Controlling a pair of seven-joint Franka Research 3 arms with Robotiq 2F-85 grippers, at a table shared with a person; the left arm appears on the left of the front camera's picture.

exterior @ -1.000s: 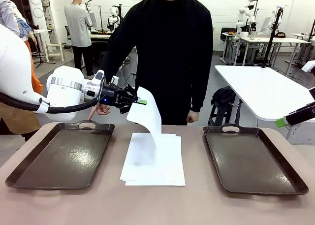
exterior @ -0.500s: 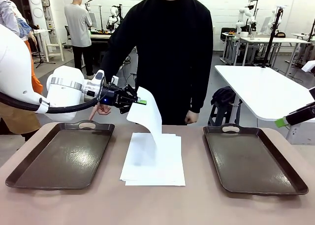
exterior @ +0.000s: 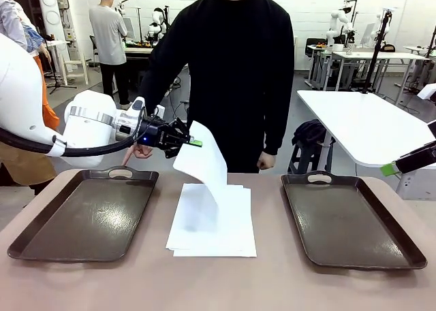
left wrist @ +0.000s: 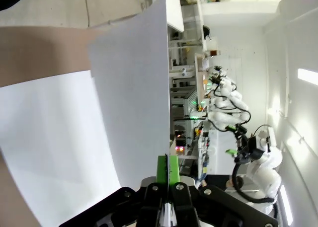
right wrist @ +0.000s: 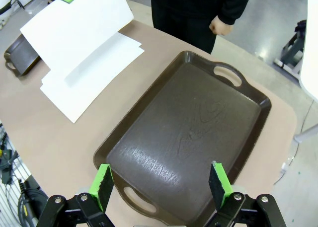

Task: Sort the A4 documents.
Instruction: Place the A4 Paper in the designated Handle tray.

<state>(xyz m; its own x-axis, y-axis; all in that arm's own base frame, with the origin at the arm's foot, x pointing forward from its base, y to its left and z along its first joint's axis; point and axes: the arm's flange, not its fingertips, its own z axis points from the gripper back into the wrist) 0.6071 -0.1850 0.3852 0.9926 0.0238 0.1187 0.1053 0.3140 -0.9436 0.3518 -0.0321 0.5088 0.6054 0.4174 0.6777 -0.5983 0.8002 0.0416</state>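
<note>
Paper nearest the robot: the stack of sheets [exterior: 214,222] lies flat on the table [exterior: 218,284] between two dark trays, its long axis running away from the robot toward the person [exterior: 231,73]. The left tray [exterior: 82,216] sits near the stack on the robot's left and the right tray [exterior: 351,222] about as near on the other side, both with their long sides in line with the stack's.

Farther back, above the stack's far left corner, the left claw [exterior: 195,141] is clamped on one edge of the lifted sheet [exterior: 202,162], its green pads pressed together with the paper between them. The sheet hangs down from the claw and curls toward the robot's right, so its free end is over the stack. Whether that end touches the stack I cannot tell.

The left tray lies on the claw's other side, under its own arm, so a move that way would likely drag the sheet behind. The right claw [right wrist: 161,183] hovers over the right tray with its jaws wide apart and nothing between them, well apart from the stack, so the left arm is the nearer one
</note>
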